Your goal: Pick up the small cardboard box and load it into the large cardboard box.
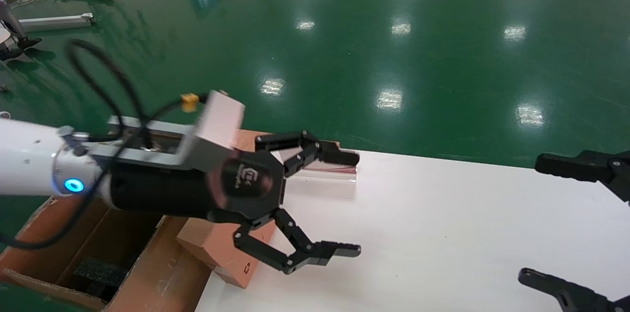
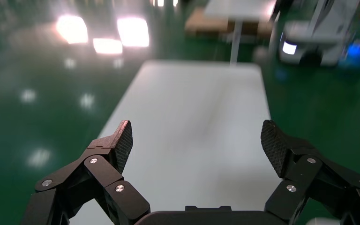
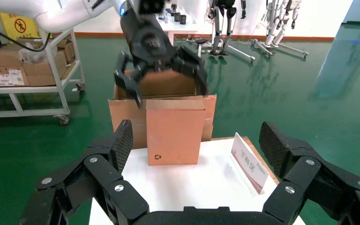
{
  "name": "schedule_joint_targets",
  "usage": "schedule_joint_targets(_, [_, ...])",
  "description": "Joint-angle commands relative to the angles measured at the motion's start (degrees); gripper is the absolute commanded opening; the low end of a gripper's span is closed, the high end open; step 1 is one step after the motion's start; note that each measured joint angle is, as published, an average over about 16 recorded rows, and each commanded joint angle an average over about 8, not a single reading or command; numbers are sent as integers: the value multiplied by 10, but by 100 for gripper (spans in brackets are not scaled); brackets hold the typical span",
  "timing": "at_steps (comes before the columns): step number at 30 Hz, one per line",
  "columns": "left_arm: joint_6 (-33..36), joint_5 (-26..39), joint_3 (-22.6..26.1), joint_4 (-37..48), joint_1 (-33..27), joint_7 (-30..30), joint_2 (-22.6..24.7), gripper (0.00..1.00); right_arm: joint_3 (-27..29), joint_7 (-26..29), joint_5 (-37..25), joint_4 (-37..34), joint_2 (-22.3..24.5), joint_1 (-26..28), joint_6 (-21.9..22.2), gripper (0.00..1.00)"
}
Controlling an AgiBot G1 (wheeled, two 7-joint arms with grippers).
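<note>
Your left gripper (image 1: 355,203) hangs above the near-left end of the white table (image 1: 443,233), fingers spread wide with nothing between them. In the head view the upper fingertip sits over the far edge of the table and the lower one over its bare surface. Your left wrist view confirms it: both ribbed pads (image 2: 124,138) stand well apart, and only the table top (image 2: 197,140) shows in the gap.

Directly under the gripper body you have the small cardboard box (image 1: 216,248), upright at the table's left edge. In the head view you see its tan top and one reddish side bearing the black recycling mark. The right wrist view shows the same box (image 3: 174,131) standing on the table, mark near a lower corner, with the left gripper (image 3: 168,82) just above its top and not touching it.

Just left of the small box, off the table, the large cardboard box (image 1: 147,272) stands open, a black foam block (image 1: 98,270) on its floor.

Farther back on the table, a clear sign holder (image 1: 327,174) lies behind the upper finger.

Your right gripper (image 1: 529,223) is parked at the table's right end, fingers wide open and empty.

Beyond all this lies the green floor (image 1: 393,31).
</note>
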Motion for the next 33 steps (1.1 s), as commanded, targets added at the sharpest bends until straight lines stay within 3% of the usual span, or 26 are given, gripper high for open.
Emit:
schedule_joint_targets(1, [-1,34,12,-8,-17,-13,-6,100,0,0,0,0,0,0,0,100])
schedule_joint_targets(8, [32,190,93,-10,-134,-120,12,100,0,0,0,0,0,0,0,100])
schedule_joint_targets(19, [40,397,239,-16,-268,-319,50,100,-1,0,1,0,0,0,0,100])
schedule_joint_targets(26, [41,429,300,-19,-321,-380,63,100,-1,-1,1,0,0,0,0,100])
schedule_joint_targets(33, [48,388,363,-17,-364,-430,54,100,-1,-1,1,0,1,0,1,100])
